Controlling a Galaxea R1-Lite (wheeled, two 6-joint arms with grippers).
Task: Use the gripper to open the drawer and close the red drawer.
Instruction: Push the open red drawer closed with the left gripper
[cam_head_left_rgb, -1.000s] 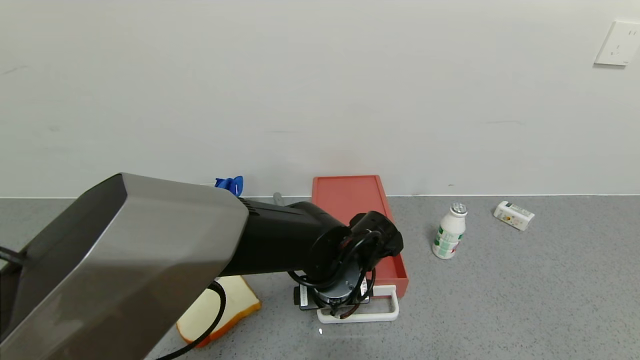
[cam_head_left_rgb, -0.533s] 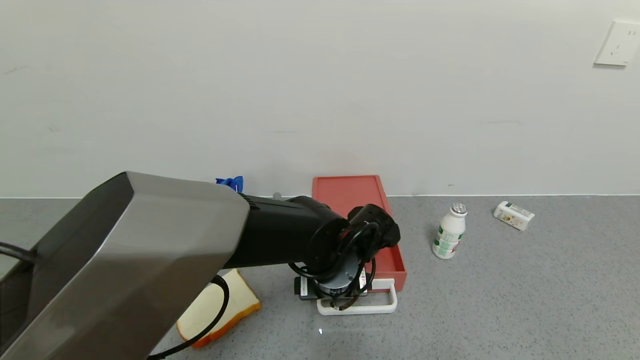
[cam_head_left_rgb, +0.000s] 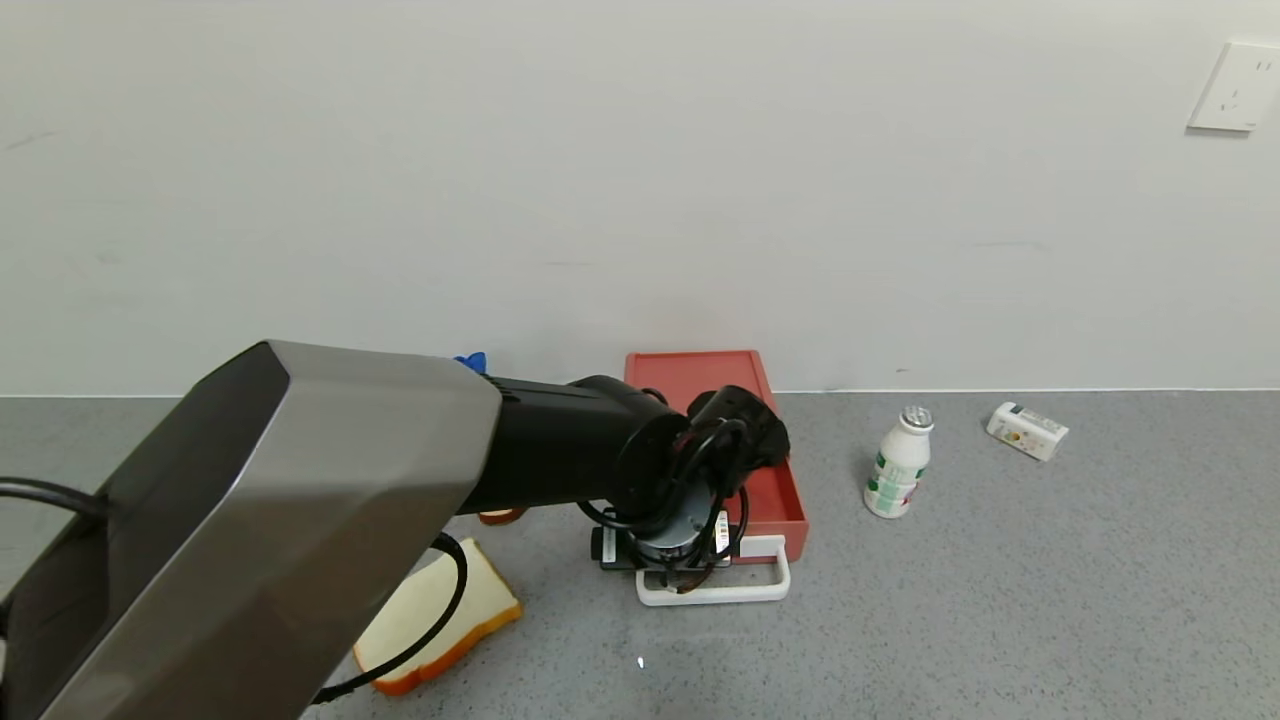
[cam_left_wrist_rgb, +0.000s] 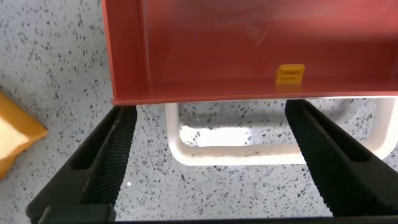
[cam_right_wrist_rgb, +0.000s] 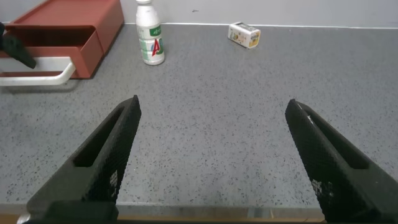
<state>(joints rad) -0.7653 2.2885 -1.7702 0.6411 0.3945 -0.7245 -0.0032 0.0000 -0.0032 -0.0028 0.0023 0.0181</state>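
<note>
The salmon-red drawer (cam_head_left_rgb: 782, 505) stands pulled out of its red case (cam_head_left_rgb: 695, 385) by the wall, with its white loop handle (cam_head_left_rgb: 755, 592) towards me. My left gripper (cam_head_left_rgb: 682, 583) hangs over the handle's left part. In the left wrist view the gripper (cam_left_wrist_rgb: 211, 112) is open, its left finger left of the handle (cam_left_wrist_rgb: 261, 154) and its right finger across the handle's bar, without touching it. The drawer (cam_left_wrist_rgb: 249, 50) holds a small yellow piece (cam_left_wrist_rgb: 290, 74). My right gripper (cam_right_wrist_rgb: 214, 104) is open and empty over bare table; the drawer (cam_right_wrist_rgb: 56, 38) shows far off in its view.
A white bottle (cam_head_left_rgb: 897, 475) stands to the right of the drawer, and a small carton (cam_head_left_rgb: 1027, 430) lies farther right. A bread slice (cam_head_left_rgb: 440, 620) lies to the left of the handle. A blue object (cam_head_left_rgb: 472, 360) sits by the wall behind my left arm.
The drawer and its handle have slid back towards the wall, into the case. My left gripper has moved back with them.
</note>
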